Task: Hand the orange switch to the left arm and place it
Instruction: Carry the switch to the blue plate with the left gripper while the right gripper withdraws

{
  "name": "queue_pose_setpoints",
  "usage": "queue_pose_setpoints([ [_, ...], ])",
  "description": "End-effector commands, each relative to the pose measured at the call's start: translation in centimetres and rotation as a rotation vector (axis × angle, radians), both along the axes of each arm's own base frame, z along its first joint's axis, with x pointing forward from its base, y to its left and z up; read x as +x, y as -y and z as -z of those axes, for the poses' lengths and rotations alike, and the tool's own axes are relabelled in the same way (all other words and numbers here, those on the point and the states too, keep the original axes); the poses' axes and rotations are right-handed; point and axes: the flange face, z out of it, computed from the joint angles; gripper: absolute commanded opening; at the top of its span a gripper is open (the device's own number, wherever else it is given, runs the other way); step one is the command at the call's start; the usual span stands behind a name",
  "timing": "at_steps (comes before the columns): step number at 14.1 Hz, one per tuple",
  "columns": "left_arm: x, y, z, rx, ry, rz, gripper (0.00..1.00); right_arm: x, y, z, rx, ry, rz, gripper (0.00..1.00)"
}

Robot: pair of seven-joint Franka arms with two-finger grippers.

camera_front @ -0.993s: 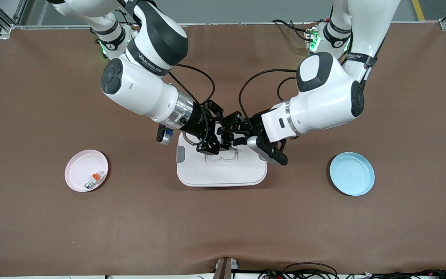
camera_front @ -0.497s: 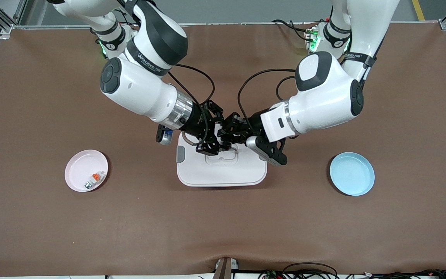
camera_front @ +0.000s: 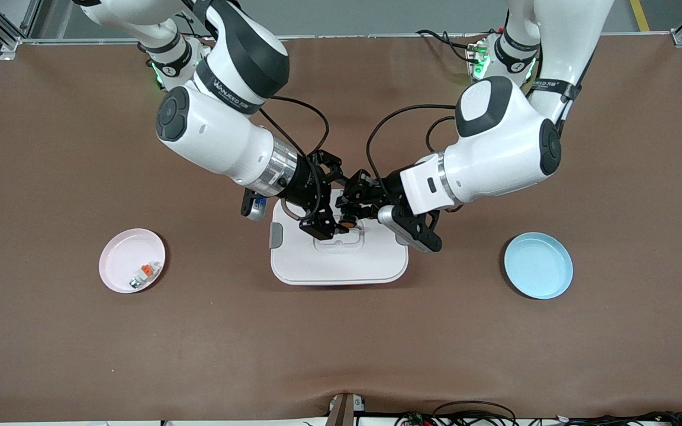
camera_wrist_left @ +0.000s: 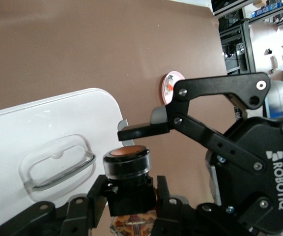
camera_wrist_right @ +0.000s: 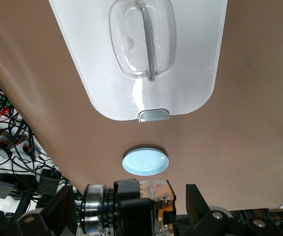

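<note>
The orange switch (camera_front: 347,224), a small black cylinder with an orange button end, hangs over the white box (camera_front: 341,263). My left gripper (camera_front: 351,214) is shut on its black body (camera_wrist_left: 127,167), and the fingers (camera_wrist_left: 163,194) press both sides. My right gripper (camera_front: 329,207) is open around the same switch (camera_wrist_right: 131,209), and its fingers (camera_wrist_right: 196,201) stand clear of it on each side. The box lid and its recessed handle (camera_wrist_right: 144,37) lie right under both grippers.
A pink plate (camera_front: 132,251) holding a small white-grey part with an orange tab (camera_front: 144,272) sits toward the right arm's end of the table. A light blue plate (camera_front: 538,265) sits toward the left arm's end. Brown table surface surrounds the box.
My right gripper has opened and let go of the switch. My left gripper has closed on it. Both hands stay over the box, and the orange end now shows.
</note>
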Motion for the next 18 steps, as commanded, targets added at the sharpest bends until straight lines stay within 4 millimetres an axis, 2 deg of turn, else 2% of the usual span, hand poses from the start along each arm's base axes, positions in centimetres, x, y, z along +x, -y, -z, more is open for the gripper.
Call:
queue_pose_setpoints([
  [1, -0.8, -1.8, -1.4, 0.095, 0.003, 0.069, 0.0, 0.0, -0.4, -0.3, 0.003, 0.004, -0.001, 1.0],
  [2, -0.4, -3.6, -1.5, 0.141, -0.006, 0.082, 0.0, 0.0, -0.4, -0.3, 0.003, 0.004, -0.001, 1.0],
  [5, -0.6, -7.1, -2.3, 0.225, -0.051, 0.12, 0.0, 0.0, -0.4, -0.3, 0.003, 0.005, -0.002, 1.0],
  [7, -0.7, -11.1, -3.4, 0.288, -0.095, 0.13, 0.0, 0.1, -0.2, -0.2, -0.005, 0.03, -0.035, 1.0],
  [8, -0.6, -13.9, -3.6, 0.314, -0.141, 0.127, 0.0, 0.5, 0.7, -0.3, -0.023, 0.068, -0.084, 1.0],
  [9, -0.5, -16.8, -3.7, 0.336, -0.176, 0.12, 0.0, 0.7, 1.6, 0.5, -0.081, 0.105, -0.182, 1.0],
  [11, -0.5, -22.0, -3.4, 0.47, -0.224, 0.12, 0.0, 0.8, 4.3, 1.2, -0.158, 0.109, -0.383, 1.0],
  [12, -0.7, -23.5, -3.0, 0.555, -0.232, 0.13, 0.0, 1.0, 5.5, 0.7, -0.176, 0.148, -0.46, 1.0],
  [13, -0.7, -24.7, -2.6, 0.618, -0.236, 0.132, 0.0, 1.5, 7.6, -0.2, -0.199, 0.187, -0.516, 1.0],
  [16, -0.3, -28.3, 0.1, 0.779, -0.254, 0.112, 0.0, 2.2, 12.8, -1.2, -0.265, 0.24, -0.735, 1.0],
  [18, 0.6, -30.7, 2.3, 0.869, -0.224, 0.086, 0.0, 2.1, 16.4, -1.8, -0.307, 0.266, -0.919, 1.0],
])
